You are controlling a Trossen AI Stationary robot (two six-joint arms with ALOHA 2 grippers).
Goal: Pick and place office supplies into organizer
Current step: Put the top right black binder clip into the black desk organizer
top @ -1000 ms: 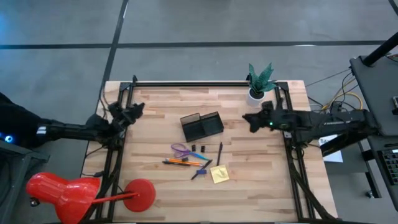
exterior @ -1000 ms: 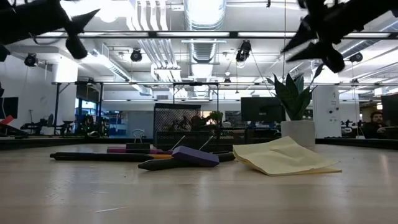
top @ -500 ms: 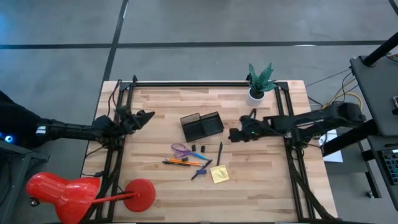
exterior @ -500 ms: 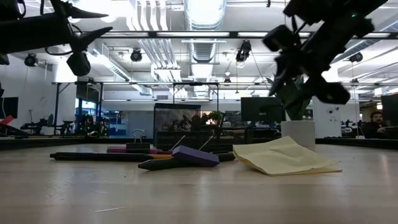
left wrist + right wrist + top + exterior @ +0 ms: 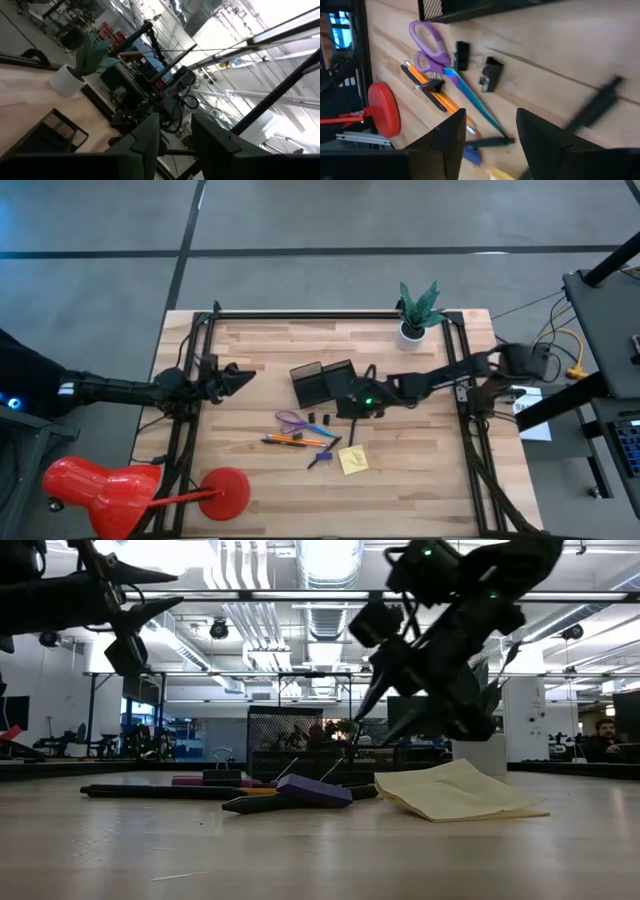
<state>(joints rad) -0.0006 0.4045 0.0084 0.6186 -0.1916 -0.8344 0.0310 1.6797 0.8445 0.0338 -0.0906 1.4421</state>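
The supplies lie in a cluster at mid-table: purple-handled scissors (image 5: pixel 290 420), orange pencil (image 5: pixel 292 440), black pen (image 5: pixel 353 426), blue block (image 5: pixel 322 456), two small dark clips (image 5: pixel 318 419) and the yellow sticky-note pad (image 5: pixel 352 460). Just beyond them stands the black mesh organizer (image 5: pixel 325 382). My right gripper (image 5: pixel 345 407) hovers open above the black pen and the clips (image 5: pixel 491 75), next to the organizer's near right corner. In the right wrist view, the scissors (image 5: pixel 427 45) show ahead of it. My left gripper (image 5: pixel 243 376) hangs open in the air over the table's left part, pointing at the organizer.
A white pot with a green plant (image 5: pixel 415 315) stands at the far right corner. A red lamp (image 5: pixel 225 492) has its base on the near left corner. Black frame rails run along the left, right and far edges. Bare wood lies near the pad and right of it.
My right arm has swung from the table's right edge beside the plant toward the centre and come down, ending low over the black pen and clips. My left gripper has moved a little toward the right, in the direction of the organizer. The supplies have stayed put.
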